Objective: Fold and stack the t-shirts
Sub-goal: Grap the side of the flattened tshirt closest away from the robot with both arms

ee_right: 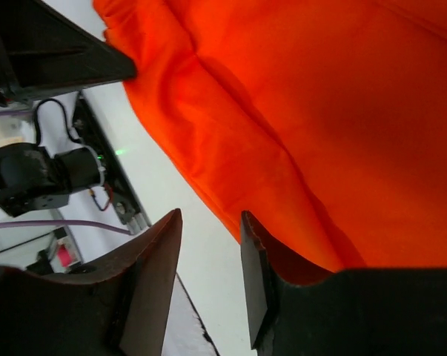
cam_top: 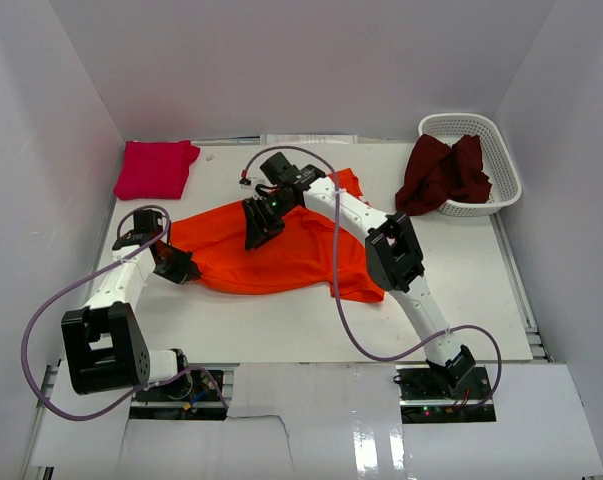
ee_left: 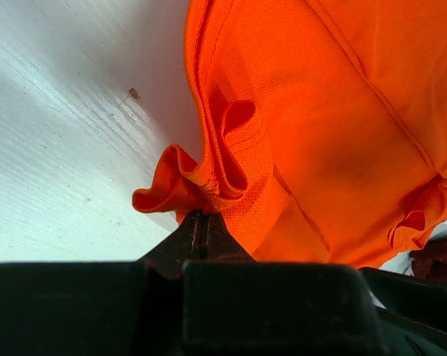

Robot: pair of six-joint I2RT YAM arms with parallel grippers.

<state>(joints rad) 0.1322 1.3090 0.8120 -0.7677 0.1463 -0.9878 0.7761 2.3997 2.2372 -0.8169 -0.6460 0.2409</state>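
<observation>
The bright orange t-shirt (cam_top: 281,255) lies spread and wrinkled across the middle of the table. My left gripper (cam_top: 186,268) is at its left edge, shut on a bunched piece of hem (ee_left: 208,185); its fingertips (ee_left: 201,216) are pressed together on the cloth. My right gripper (cam_top: 257,234) hovers over the shirt's upper middle with its jaws open. In the right wrist view bare table and the edge of the orange cloth show between the fingers of that gripper (ee_right: 210,219). A folded magenta-pink t-shirt (cam_top: 156,168) lies at the back left. A dark maroon t-shirt (cam_top: 443,172) hangs crumpled in and over the basket.
The white lattice basket (cam_top: 501,165) stands at the back right corner. White walls close in the table on three sides. Purple cables loop from both arms over the near part of the table, and the arm bases sit at the near edge.
</observation>
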